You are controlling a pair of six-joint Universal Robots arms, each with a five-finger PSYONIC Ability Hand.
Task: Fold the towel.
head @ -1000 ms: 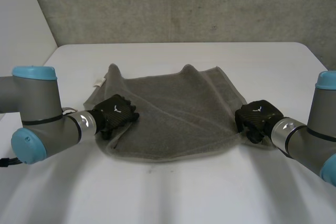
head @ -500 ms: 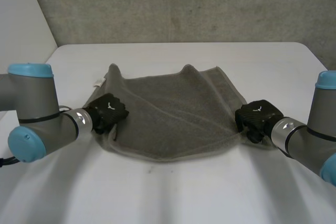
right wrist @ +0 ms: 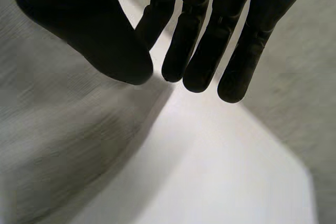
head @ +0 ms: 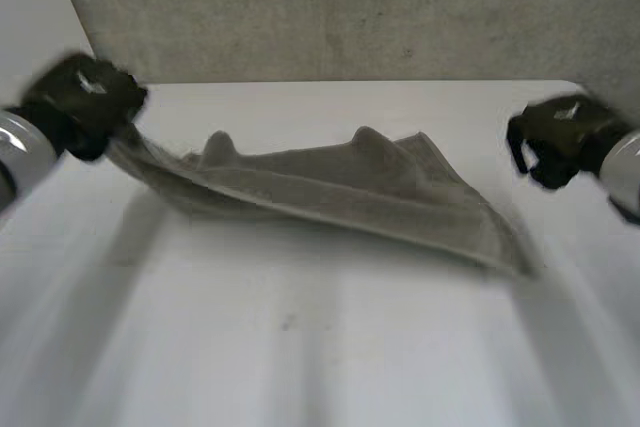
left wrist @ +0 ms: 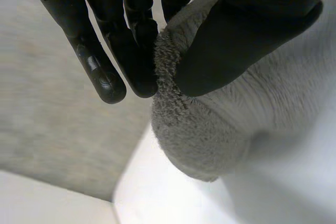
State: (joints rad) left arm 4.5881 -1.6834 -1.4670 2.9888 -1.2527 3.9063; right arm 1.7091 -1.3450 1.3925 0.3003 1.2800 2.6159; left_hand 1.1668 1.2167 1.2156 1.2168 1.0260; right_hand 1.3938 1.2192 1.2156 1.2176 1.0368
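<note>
The grey towel (head: 340, 187) hangs slanted over the white table (head: 320, 347). Its left end is lifted and its right end (head: 500, 247) rests low on the table. My left hand (head: 80, 97) is raised at the far left and pinches the towel's left corner. In the left wrist view the towel (left wrist: 210, 129) bunches between the thumb (left wrist: 236, 40) and fingers (left wrist: 136, 56). My right hand (head: 560, 137) is raised at the right, apart from the towel's edge. Its thumb (right wrist: 105, 40) and fingers (right wrist: 199, 51) are closed together with no cloth between them. The towel (right wrist: 52, 129) lies below the thumb.
A grey wall (head: 350, 7) stands behind the table's far edge. Bare white table (right wrist: 210, 171) stretches beneath my right hand's fingertips and across the front of the head view.
Both hands have risen and moved outward from the table. The left hand closed on the towel's left corner and lifted it. The right hand rose without the towel.
</note>
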